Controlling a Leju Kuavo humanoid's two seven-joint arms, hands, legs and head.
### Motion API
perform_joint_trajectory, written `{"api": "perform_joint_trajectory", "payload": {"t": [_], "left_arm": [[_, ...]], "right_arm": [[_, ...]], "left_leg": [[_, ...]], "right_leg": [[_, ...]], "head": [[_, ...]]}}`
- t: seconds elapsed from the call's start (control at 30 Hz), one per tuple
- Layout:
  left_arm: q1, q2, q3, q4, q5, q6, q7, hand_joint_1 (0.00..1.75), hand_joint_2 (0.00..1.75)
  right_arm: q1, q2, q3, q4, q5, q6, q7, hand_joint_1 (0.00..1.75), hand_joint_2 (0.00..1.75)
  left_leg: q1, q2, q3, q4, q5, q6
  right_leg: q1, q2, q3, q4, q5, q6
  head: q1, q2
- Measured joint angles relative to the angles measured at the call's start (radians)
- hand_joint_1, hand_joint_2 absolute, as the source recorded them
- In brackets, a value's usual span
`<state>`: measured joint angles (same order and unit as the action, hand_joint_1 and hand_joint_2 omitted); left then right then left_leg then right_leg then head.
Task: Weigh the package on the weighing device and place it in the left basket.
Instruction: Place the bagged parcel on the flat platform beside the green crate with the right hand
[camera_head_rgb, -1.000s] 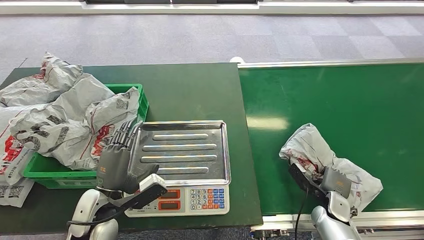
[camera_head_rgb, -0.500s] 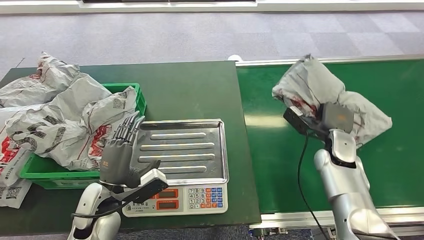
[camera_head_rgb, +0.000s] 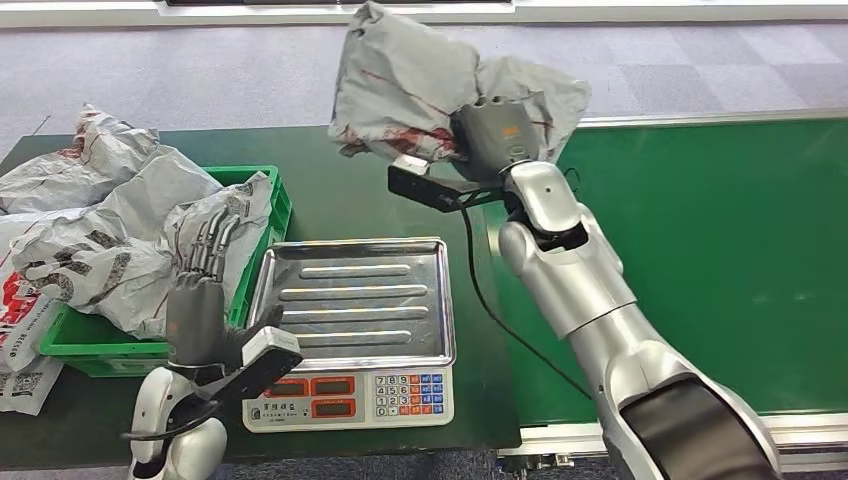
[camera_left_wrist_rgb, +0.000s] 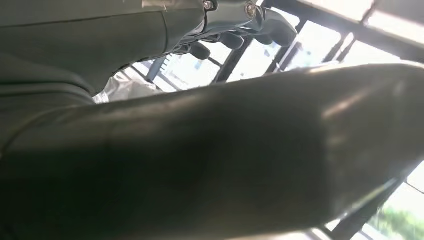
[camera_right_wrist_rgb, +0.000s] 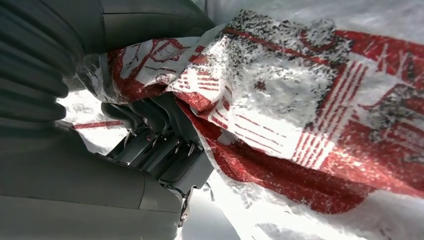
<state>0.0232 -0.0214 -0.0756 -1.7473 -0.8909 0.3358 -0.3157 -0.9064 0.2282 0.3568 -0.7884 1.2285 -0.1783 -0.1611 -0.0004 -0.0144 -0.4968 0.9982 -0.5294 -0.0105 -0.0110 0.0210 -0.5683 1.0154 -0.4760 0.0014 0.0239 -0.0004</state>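
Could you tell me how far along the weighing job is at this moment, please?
Done: the package is off the conveyor belt, gripped by the right hand and held in the air beyond the scale. In hand: carrying it toward the scale's metal tray, which is bare. Left: setting it down to weigh, then moving it into the green basket, already heaped with other bags. The left hand holds nothing, fingers spread, beside the tray.

Digits on scale (camera_head_rgb: 350, 392) keypad only.

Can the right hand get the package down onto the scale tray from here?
Probably yes: the right hand holds the package up beyond the scale tray, which lies bare; the left hand stands beside its edge.
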Motion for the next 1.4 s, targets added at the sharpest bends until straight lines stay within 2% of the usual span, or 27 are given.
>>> {"api": "perform_joint_trajectory", "payload": {"t": [0.27, 0.53, 0.67, 1.0, 1.4], "left_arm": [[0.032, 0.000, 0.109, -0.060, 0.265, 0.150, -0.125, 0.00, 0.00], [0.072, -0.007, 0.161, -0.127, 0.384, 0.233, -0.213, 0.00, 0.00], [0.080, -0.009, 0.170, -0.145, 0.376, 0.244, -0.209, 0.00, 0.00], [0.099, -0.015, 0.174, -0.174, 0.328, 0.266, -0.190, 0.00, 0.00], [0.106, -0.020, 0.175, -0.174, 0.291, 0.284, -0.202, 0.00, 0.00]], "right_arm": [[0.132, 0.099, 0.230, 0.022, -0.178, 0.017, -0.082, 1.75, 1.75], [0.201, 0.123, 0.337, 0.019, -0.288, 0.054, -0.068, 1.75, 1.75], [0.212, 0.123, 0.358, 0.015, -0.311, 0.091, -0.044, 0.00, 1.75], [0.187, 0.106, 0.366, -0.032, -0.334, 0.106, 0.002, 0.00, 1.75], [0.124, 0.058, 0.366, -0.138, -0.411, 0.132, -0.004, 0.00, 1.75]], "left_leg": [[0.000, 0.000, -0.001, 0.000, 0.000, 0.000], [0.000, -0.001, -0.002, 0.001, 0.000, 0.000], [0.000, -0.001, -0.002, 0.001, 0.000, 0.000], [0.000, -0.001, -0.002, 0.001, 0.000, 0.000], [0.000, -0.001, -0.002, 0.001, 0.000, 0.000]], "right_leg": [[0.000, 0.000, -0.001, 0.000, -0.001, -0.001], [0.000, -0.001, -0.001, 0.000, -0.001, -0.001], [0.000, -0.001, -0.001, 0.000, -0.001, -0.001], [0.000, -0.001, -0.001, 0.000, 0.000, -0.002], [0.000, -0.001, -0.001, 0.000, 0.000, -0.002]], "head": [[0.000, 0.000], [0.000, 0.000], [0.000, 0.000], [0.000, 0.000], [0.000, 0.000]]}}
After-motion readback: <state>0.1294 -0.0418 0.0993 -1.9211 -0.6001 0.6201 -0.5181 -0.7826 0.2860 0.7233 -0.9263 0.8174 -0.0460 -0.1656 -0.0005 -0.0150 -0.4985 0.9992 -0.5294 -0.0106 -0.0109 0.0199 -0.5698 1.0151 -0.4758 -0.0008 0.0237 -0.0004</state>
